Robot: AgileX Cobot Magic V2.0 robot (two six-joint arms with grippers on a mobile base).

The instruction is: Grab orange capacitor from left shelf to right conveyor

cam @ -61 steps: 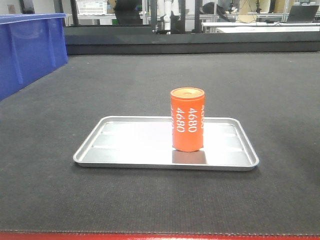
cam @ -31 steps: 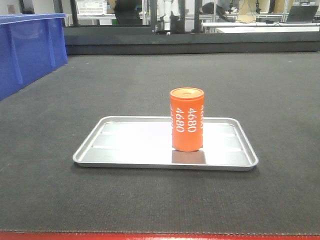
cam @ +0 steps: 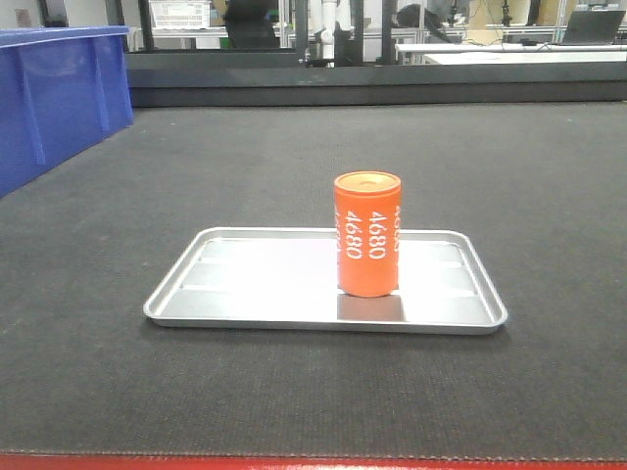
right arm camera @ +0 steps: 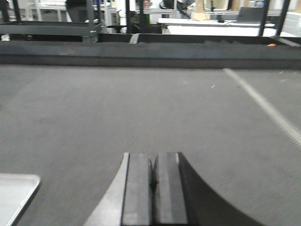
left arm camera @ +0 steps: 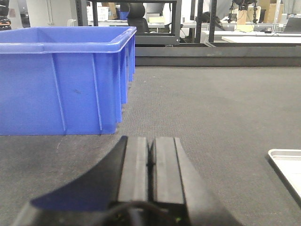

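The orange capacitor (cam: 367, 235) stands upright, with white "4680" on its side, on the right part of a small shallow silver tray (cam: 255, 284). The tray lies on the dark felt belt of the right conveyor (cam: 294, 157); a strip of the conveyor's red frame (cam: 313, 462) shows at the bottom edge. The left shelf is out of view. My left gripper (left arm camera: 150, 139) is shut and empty, low over the belt, left of the tray's corner (left arm camera: 287, 162). My right gripper (right arm camera: 153, 154) is shut and empty, right of the tray's corner (right arm camera: 14, 193). Neither gripper shows in the front view.
A large blue plastic bin (cam: 59, 98) stands on the belt at the far left, close ahead of my left gripper in the left wrist view (left arm camera: 61, 84). A dark raised edge (cam: 372, 88) bounds the belt's far side, with racks and tables behind it.
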